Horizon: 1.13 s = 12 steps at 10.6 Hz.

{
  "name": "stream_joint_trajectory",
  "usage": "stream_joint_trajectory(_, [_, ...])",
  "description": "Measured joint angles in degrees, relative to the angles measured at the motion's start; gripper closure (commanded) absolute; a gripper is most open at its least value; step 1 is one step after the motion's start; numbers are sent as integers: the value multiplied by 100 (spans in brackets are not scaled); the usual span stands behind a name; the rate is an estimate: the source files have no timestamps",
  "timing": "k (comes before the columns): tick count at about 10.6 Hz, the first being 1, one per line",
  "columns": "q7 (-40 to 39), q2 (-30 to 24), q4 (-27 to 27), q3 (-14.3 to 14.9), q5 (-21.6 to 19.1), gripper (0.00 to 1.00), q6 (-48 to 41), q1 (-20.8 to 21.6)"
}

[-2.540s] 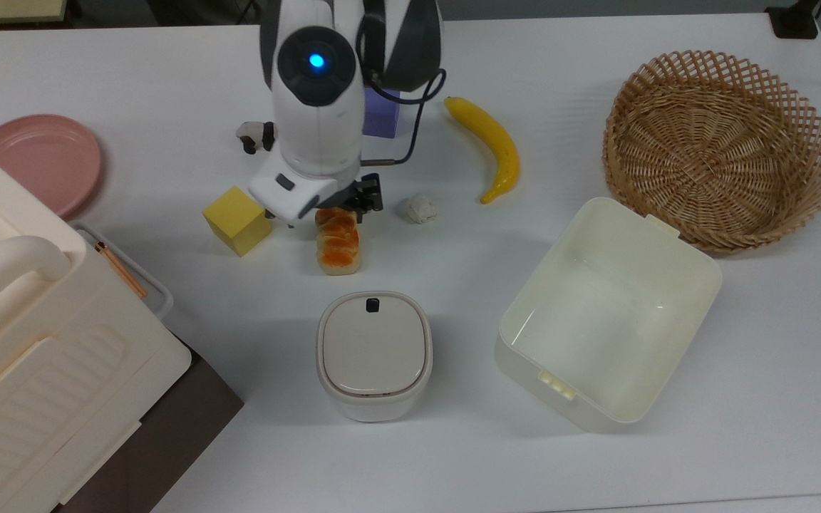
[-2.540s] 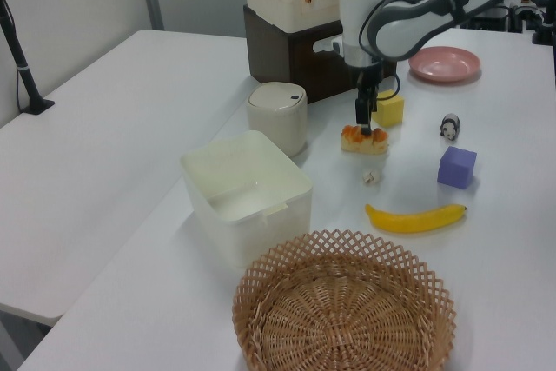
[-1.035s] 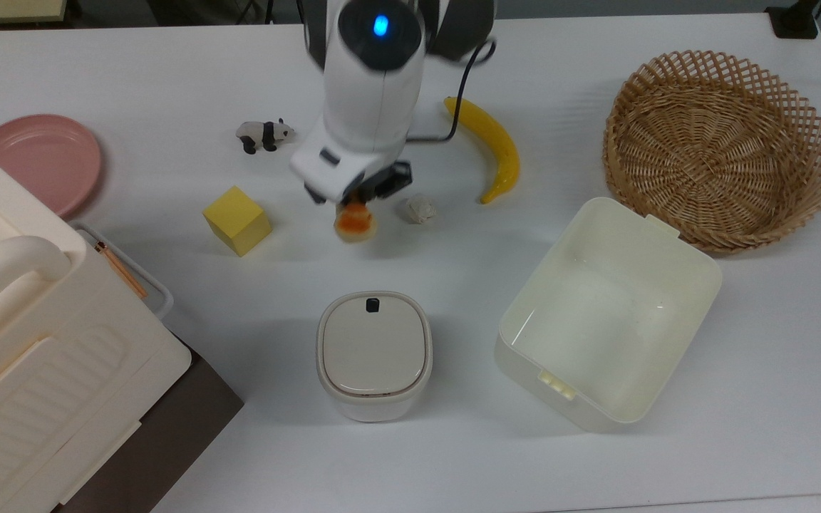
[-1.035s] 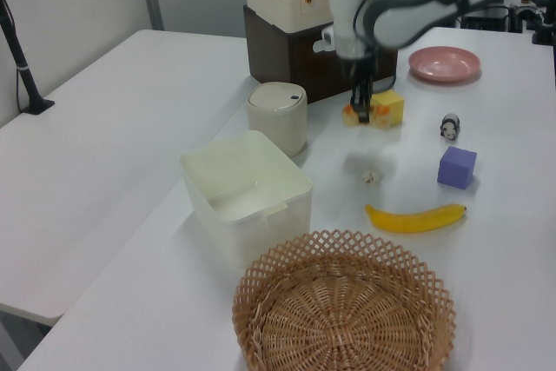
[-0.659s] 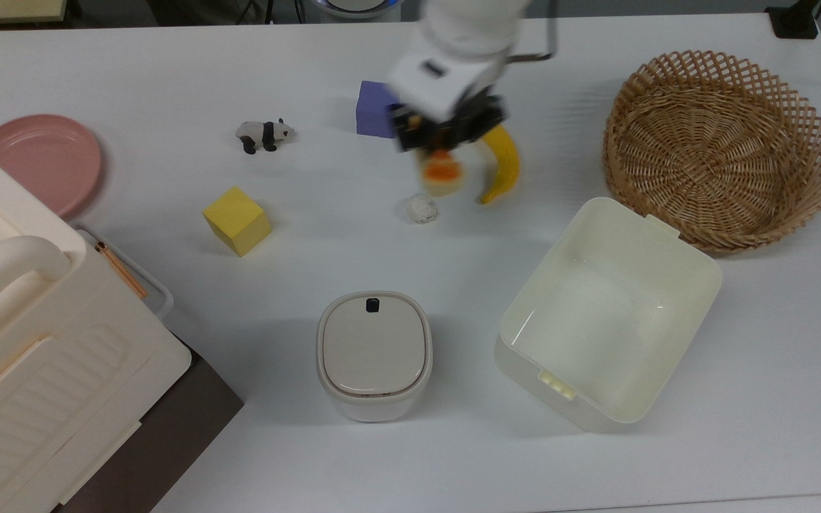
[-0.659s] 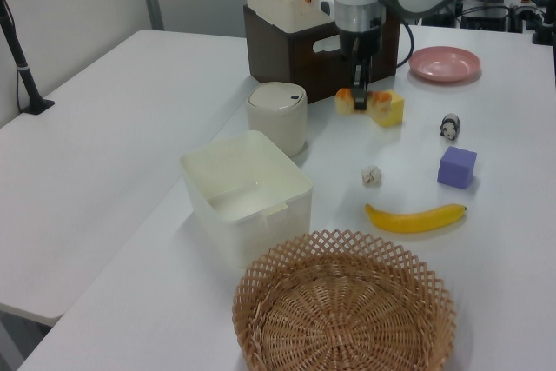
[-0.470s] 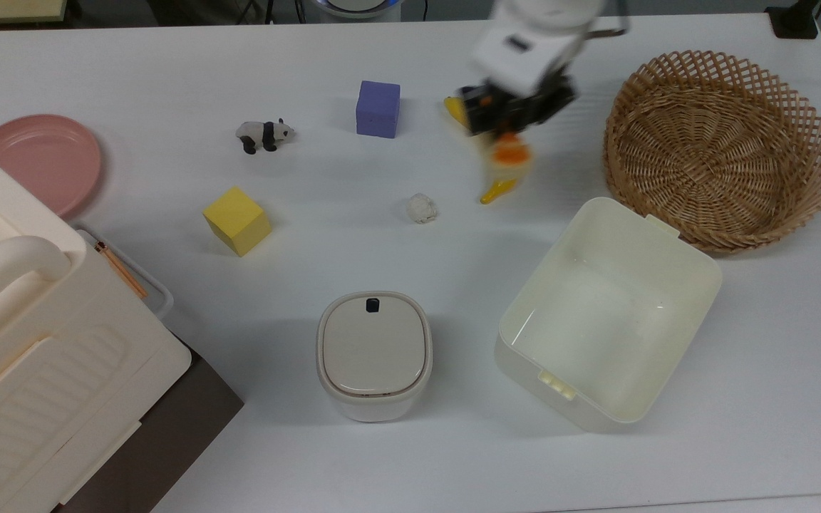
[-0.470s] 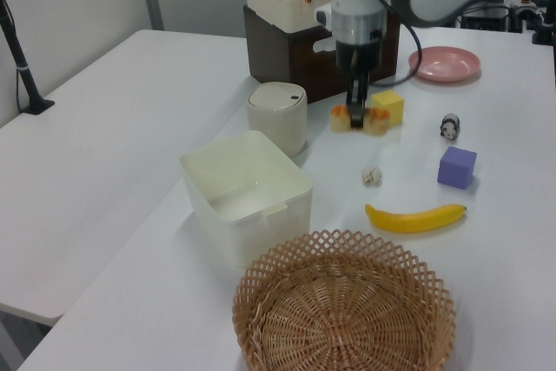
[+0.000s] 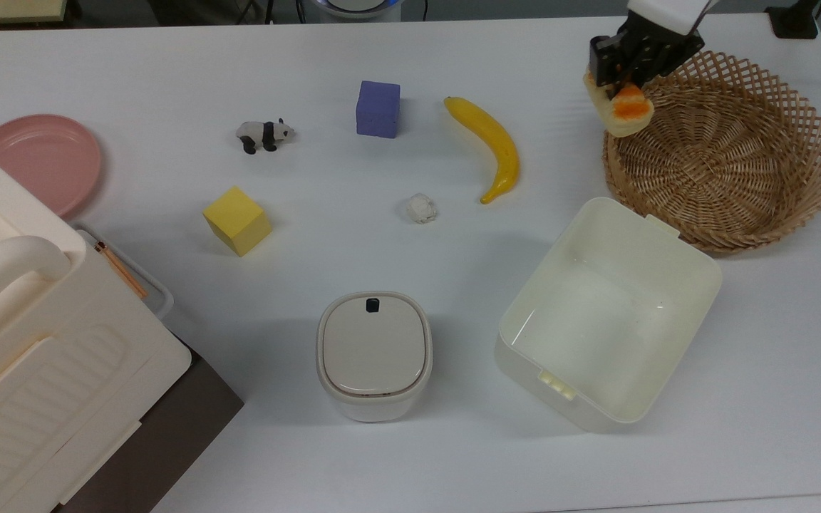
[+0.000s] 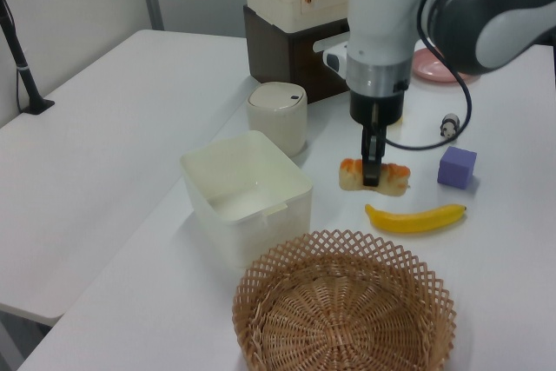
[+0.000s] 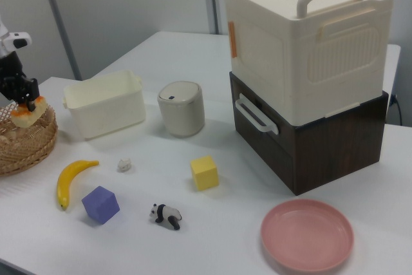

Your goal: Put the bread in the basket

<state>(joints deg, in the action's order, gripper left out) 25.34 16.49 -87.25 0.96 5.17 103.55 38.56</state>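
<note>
Carrying: gripper (image 9: 623,77) clamped on bread (image 9: 624,107), airborne above the basket's (image 9: 720,153) rim on the top view's left. Basket centre lies farther toward the top view's right; loaf's long axis level.

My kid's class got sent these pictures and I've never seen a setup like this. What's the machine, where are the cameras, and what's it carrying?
It is a robot arm ending in a gripper, a two-fingered clamp. One camera looks straight down at the white table; two others watch from opposite sides. The gripper is shut on a toy bread loaf, held in the air at the edge of a woven basket. On the table lie a banana, a purple cube, a yellow cube, a panda figure, a white ball, a pink plate, an open cream tub and a lidded bin.
</note>
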Motion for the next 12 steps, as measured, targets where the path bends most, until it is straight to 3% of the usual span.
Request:
stream_joint_trajectory(1, [97,40,0,1,52,52,51,51])
stream_joint_trajectory(3, [108,86,3,1,65,0,93,108])
stream_joint_trajectory(7, [520,87,18,2,85,0,94,372])
stream_joint_trajectory(12, [475,78,80,150,95,0,93,245])
